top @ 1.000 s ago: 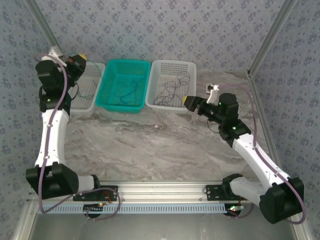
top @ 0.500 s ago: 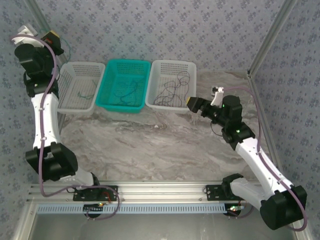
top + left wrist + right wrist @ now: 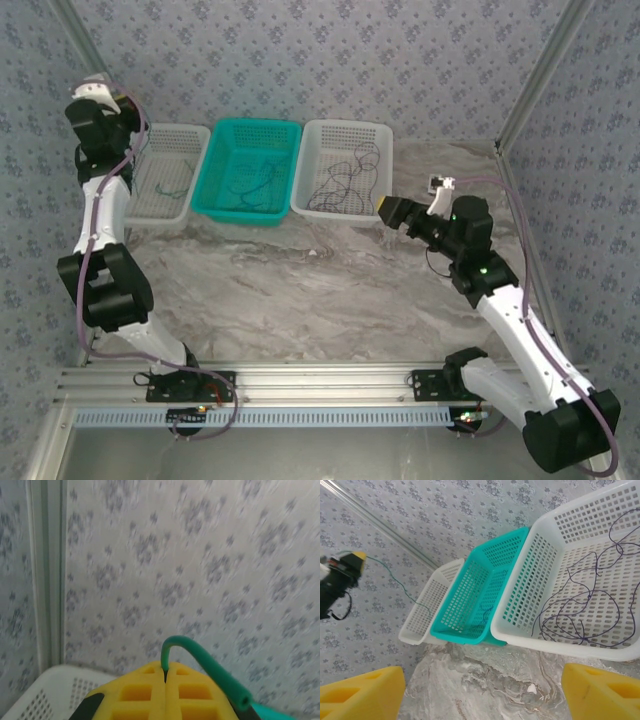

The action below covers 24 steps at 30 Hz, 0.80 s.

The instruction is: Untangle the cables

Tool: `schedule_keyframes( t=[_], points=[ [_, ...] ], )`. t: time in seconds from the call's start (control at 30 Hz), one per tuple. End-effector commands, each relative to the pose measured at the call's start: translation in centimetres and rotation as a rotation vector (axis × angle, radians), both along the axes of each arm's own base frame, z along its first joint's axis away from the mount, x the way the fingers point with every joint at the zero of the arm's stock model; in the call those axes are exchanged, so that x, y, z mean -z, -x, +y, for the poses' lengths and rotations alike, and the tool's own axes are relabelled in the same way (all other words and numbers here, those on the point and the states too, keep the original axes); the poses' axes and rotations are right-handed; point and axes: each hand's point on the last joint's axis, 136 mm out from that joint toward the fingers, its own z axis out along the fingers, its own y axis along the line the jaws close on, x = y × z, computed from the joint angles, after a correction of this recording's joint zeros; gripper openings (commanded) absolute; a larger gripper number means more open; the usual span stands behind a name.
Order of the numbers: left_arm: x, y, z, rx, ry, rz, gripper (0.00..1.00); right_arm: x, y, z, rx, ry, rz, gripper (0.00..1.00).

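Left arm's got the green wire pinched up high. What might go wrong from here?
The green cable leaves the shut left gripper near the pad tips, so it may slip out. Its lower end trails into the left white basket; pulling higher might snag the mesh and drag it.

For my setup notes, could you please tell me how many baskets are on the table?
3: the left white basket at the far left, the teal basket in the middle, and the right white basket beside it. None appears hidden.
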Motion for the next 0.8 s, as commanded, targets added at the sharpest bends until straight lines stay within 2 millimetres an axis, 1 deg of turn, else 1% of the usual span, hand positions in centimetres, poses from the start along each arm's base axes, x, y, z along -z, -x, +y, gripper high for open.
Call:
schedule_keyframes(
  t=[0.0,0.1,0.17,0.23,0.3,0.33,0.37,0.43,0.47,0.5,0.53,0.6,0.63,0.7,0.77],
  points=[
    [2.6,-0.6,0.3,0.002,-0.045,0.074,0.0,0.6,0.5,-0.3,0.013,-0.001,0.015,0.84],
    [6.2,-1.1,0.4,0.009,0.015,0.236,0.0,0.9,0.4,-0.3,0.019,-0.01,0.026,0.84],
    [10.0,-1.0,0.9,-0.028,0.074,0.424,0.0,1.0,0.3,-0.2,0.019,-0.017,0.029,0.84],
    [14.4,-0.3,1.5,-0.079,0.124,0.623,0.0,1.0,0.3,-0.1,0.017,-0.019,0.03,0.84],
    [17.9,0.3,2.1,-0.133,0.111,0.738,0.0,1.0,0.3,0.0,0.015,-0.015,0.032,0.84],
    [19.3,0.4,2.3,-0.147,0.106,0.763,0.02,1.1,0.3,0.0,0.015,-0.013,0.034,0.84],
    [20.3,0.4,2.6,-0.157,0.106,0.771,0.06,1.0,0.3,-0.1,0.017,-0.014,0.034,0.84],
    [21.8,0.0,2.8,-0.172,0.126,0.786,0.2,1.2,0.4,0.0,0.015,-0.016,0.044,0.84],
    [22.2,-0.3,2.8,-0.172,0.142,0.789,0.28,1.0,0.4,0.0,0.012,-0.02,0.044,0.84],
    [22.5,-0.6,2.7,-0.167,0.159,0.791,0.4,0.9,0.5,0.1,0.011,-0.021,0.045,0.84],
    [22.4,-0.9,2.7,-0.168,0.17,0.787,0.55,0.8,0.5,0.1,0.011,-0.022,0.045,0.84],
    [21.6,-1.3,2.9,-0.183,0.182,0.768,0.73,0.7,0.6,0.1,0.012,-0.02,0.044,0.84],
    [20.7,-1.4,3.0,-0.193,0.187,0.746,0.78,0.5,0.6,0.0,0.015,-0.021,0.04,0.84],
    [18.9,-1.5,3.1,-0.199,0.199,0.704,0.83,0.5,0.6,-0.1,0.021,-0.017,0.037,0.84],
    [16.5,-1.3,2.9,-0.2,0.218,0.648,0.96,0.5,0.6,-0.1,0.024,-0.013,0.037,0.84]
  ],
)
